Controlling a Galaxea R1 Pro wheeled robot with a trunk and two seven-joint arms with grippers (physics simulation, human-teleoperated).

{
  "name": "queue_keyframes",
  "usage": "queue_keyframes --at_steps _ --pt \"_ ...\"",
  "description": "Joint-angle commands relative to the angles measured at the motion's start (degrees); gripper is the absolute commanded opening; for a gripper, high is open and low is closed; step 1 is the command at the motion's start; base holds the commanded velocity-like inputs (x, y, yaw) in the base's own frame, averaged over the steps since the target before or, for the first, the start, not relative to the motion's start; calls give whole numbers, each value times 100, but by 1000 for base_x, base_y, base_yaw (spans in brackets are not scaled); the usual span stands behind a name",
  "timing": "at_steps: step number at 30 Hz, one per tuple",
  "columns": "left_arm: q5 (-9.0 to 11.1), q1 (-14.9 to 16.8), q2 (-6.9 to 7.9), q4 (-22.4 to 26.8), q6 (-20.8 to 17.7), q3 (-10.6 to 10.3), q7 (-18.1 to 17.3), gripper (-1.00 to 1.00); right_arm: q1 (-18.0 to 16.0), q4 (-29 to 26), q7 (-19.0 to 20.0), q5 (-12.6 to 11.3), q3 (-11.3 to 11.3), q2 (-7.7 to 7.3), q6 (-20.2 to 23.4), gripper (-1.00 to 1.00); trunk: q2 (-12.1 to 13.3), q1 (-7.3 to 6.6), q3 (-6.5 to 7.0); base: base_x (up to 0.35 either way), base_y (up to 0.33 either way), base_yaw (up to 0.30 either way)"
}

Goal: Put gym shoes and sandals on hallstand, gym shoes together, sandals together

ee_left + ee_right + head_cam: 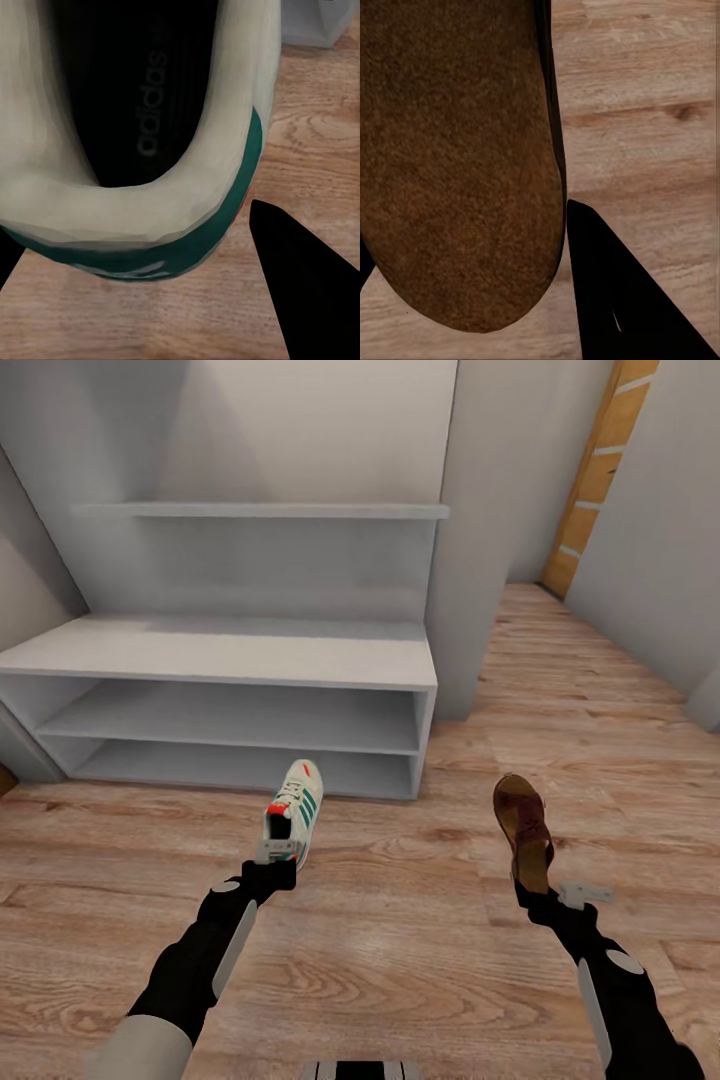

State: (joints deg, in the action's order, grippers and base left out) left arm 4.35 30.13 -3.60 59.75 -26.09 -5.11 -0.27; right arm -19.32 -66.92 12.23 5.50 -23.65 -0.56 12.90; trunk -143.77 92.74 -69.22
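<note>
Left tool [270, 857] clamped on stiff heel collar of light gym shoe [296, 807], right tool [535, 890] pinching flat, bendy sandal [524, 828] heel, both ahead, above floor.

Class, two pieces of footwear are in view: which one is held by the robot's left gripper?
The gym shoe, cream-white with green stripes and a red tongue, gripped at its heel by the left gripper. The brown sandal is in the right gripper.
</note>
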Motion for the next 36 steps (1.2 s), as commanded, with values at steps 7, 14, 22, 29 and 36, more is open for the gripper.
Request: queue_keyframes --at_steps 7,14,22,29,36 --pt "43 57 -12 -782 533 1 16 -100 -2 -429 42 38 -39 -4 487 -100 -2 -1 -15 0 0 0" --pt "40 354 -42 -1195 618 1 18 -100 -2 -879 39 38 -43 -25 1214 -100 -2 -1 -16 0 0 0" --pt "48 960 -158 -1299 592 0 18 -100 -4 -1262 3 57 -59 -67 2023 -100 -2 -1 -16 0 0 0" --pt "55 1215 -161 -1299 572 -4 25 -100 -3 -1312 -9 65 -76 -212 2301 -100 -2 -1 -16 0 0 0" --pt "49 1248 -167 -1299 579 -8 27 -100 -2 -1307 -11 51 -318 -597 3011 -100 -2 -1 -16 0 0 0"
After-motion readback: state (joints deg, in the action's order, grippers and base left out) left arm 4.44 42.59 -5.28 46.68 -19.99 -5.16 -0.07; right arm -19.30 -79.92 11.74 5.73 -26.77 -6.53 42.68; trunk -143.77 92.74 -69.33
